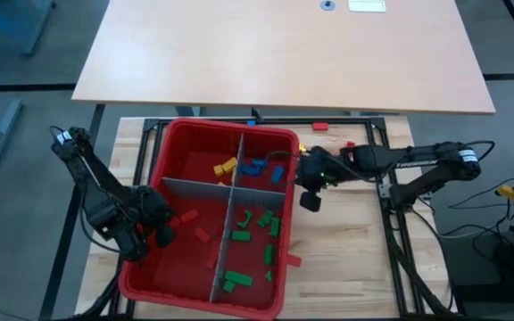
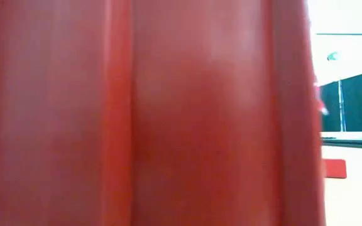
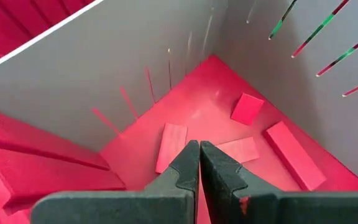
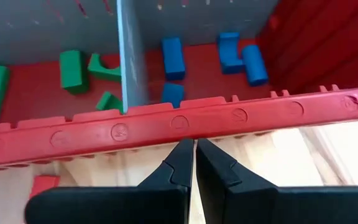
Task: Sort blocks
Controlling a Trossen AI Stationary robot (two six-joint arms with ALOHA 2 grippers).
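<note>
The left gripper (image 3: pixel 199 163) hangs inside the red bin (image 1: pixel 141 290), in the compartment at about eight o'clock, jaws pinched together on nothing. The red blocks (image 3: pixel 171 146) lie flat on the floor just beyond its tips. The risk here, I'd say, is those shut tips dropping onto a flat block and skidding it into the corner against the grey divider (image 1: pixel 194 188), where the fingers couldn't get round it.

Across at three o'clock the right gripper (image 4: pixel 193 163) sits just outside the bin's rim, over the wooden table (image 1: pixel 346 267), fingers closed and empty too. If it pushes forward from there I'd expect it to clip the rim and shove the whole bin, and that would upset the left arm's aim.

Inside, the sorting looks well along: green blocks (image 1: pixel 261 223) at five o'clock, blue blocks (image 1: pixel 259 167) and yellow blocks (image 1: pixel 225 166) toward twelve. One stray red block (image 1: pixel 294 261) lies on the table just beside the bin's right wall, another (image 1: pixel 319 127) past the far rim, with a yellow block (image 1: pixel 298 148) nearby. Those loose ones could get knocked off.

The surface is pale wood planks in a black frame. Beyond it stands a bare tan tabletop (image 1: pixel 284 53), grey floor around, cables at right.
</note>
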